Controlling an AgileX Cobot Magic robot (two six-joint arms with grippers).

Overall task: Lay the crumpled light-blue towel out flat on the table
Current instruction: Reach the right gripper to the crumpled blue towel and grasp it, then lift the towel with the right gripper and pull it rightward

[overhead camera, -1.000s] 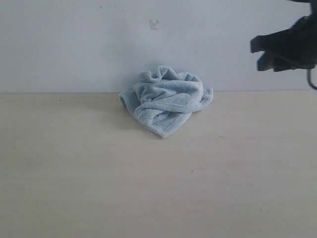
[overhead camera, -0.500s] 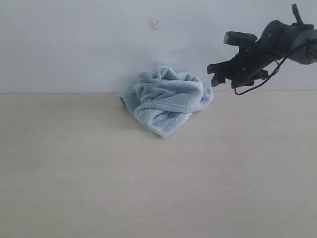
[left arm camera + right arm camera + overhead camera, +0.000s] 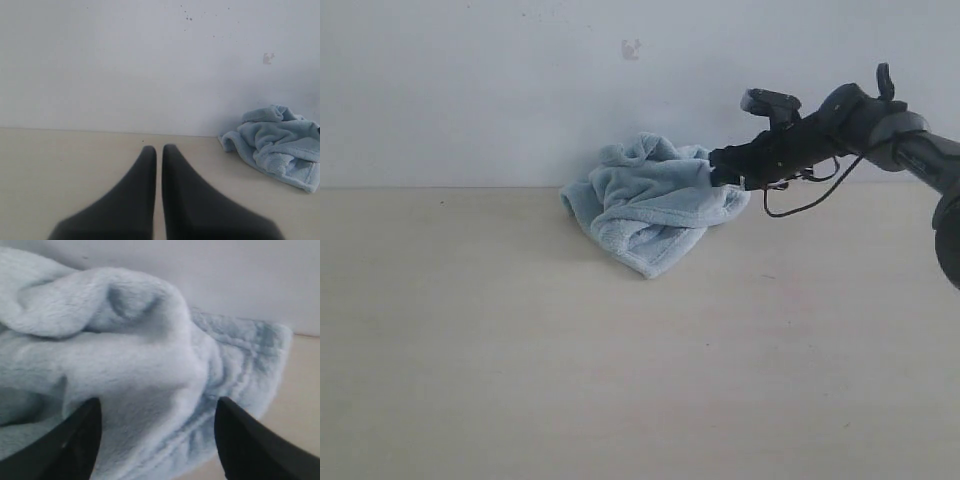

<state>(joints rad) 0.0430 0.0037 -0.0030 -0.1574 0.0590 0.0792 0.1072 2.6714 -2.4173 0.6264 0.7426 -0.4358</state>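
Starting out, we have nothing spread: our left hand (image 3: 158, 149) hangs clenched over the near worktop (image 3: 620, 380); at the far edge the towel (image 3: 650, 205) lies crumpled, our right hand (image 3: 723, 168) released, straddling a fold, ungripped.

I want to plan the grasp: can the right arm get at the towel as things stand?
Probably yes. The right gripper is open against the towel; in the wrist view a fold sits between its jaws, and nothing stands in the way.
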